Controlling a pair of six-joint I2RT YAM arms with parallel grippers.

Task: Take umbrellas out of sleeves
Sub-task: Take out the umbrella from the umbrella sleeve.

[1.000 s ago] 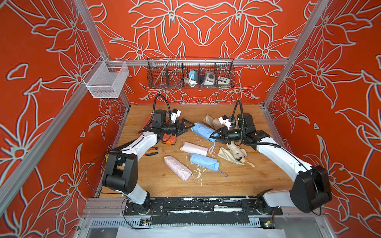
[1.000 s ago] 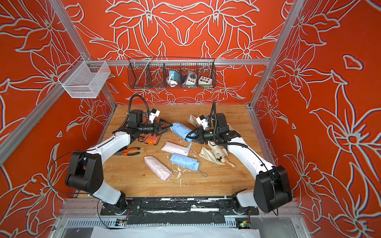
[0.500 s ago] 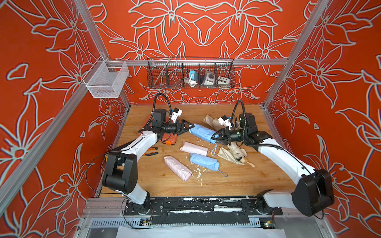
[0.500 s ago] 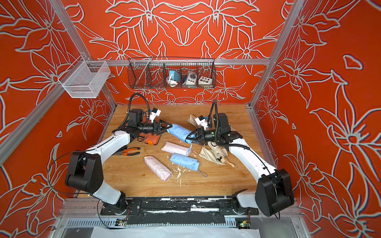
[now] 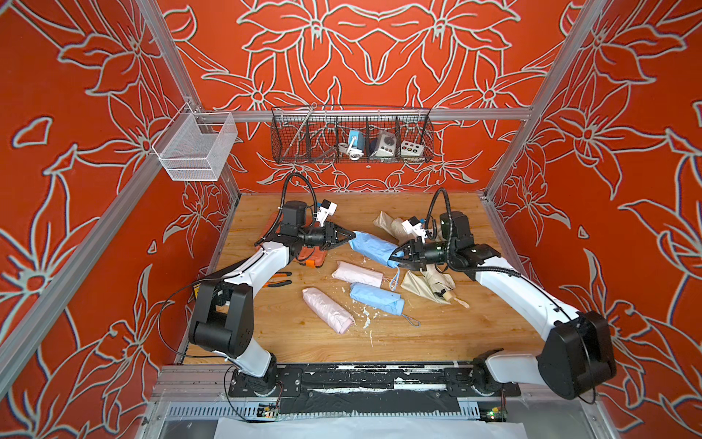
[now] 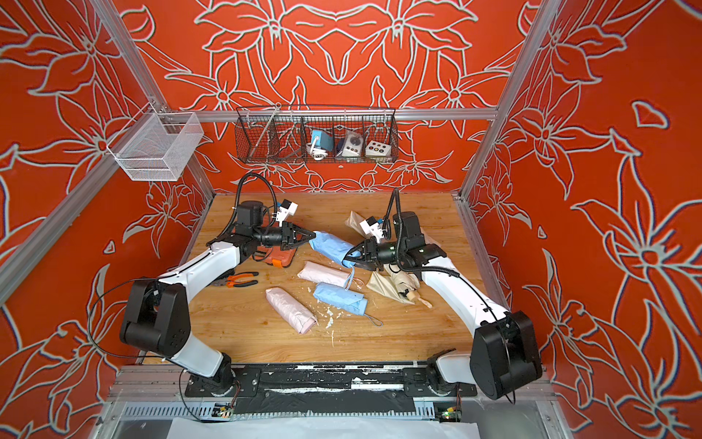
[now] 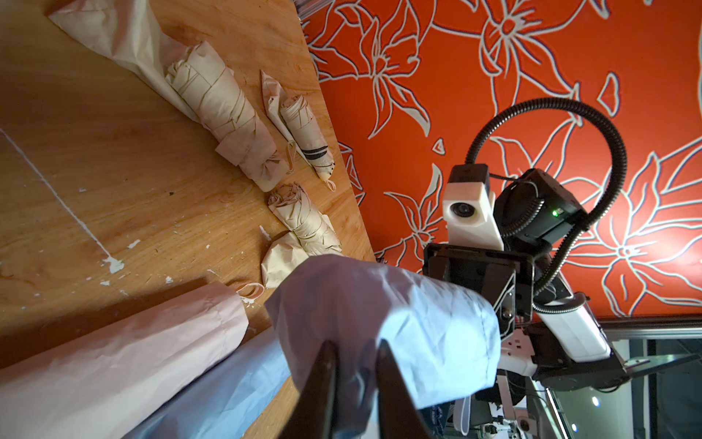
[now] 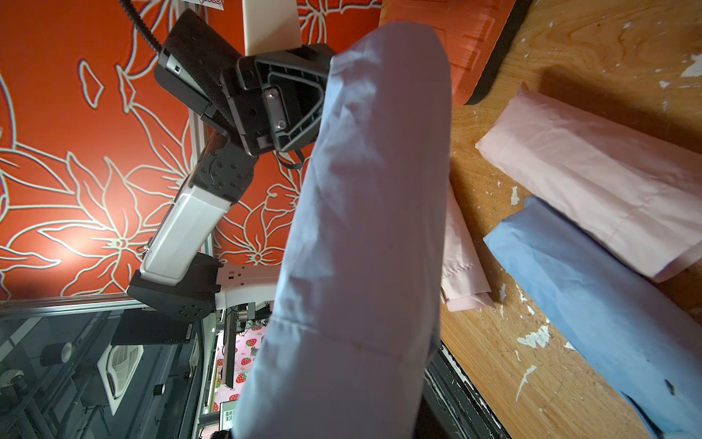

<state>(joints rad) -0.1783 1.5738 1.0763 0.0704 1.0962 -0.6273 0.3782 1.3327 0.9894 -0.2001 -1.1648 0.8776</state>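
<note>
Both hands hold one bulging blue sleeve (image 5: 374, 248).
The left hand (image 5: 350, 238) pinches its closed tip; the right hand (image 5: 394, 259) is clamped on the opposite end, so it hangs between them above the middle of the counter (image 5: 437, 330).

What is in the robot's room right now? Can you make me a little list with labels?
Held in the air: sleeved blue umbrella, between both grippers
Left gripper: shut on its closed sleeve tip
Right gripper: shut on its strap end
Lying sleeved: far pink umbrella, near pink umbrella, second blue umbrella
Out of sleeves: cream umbrella, more cream ones
Other stuff: orange case, pliers
</note>
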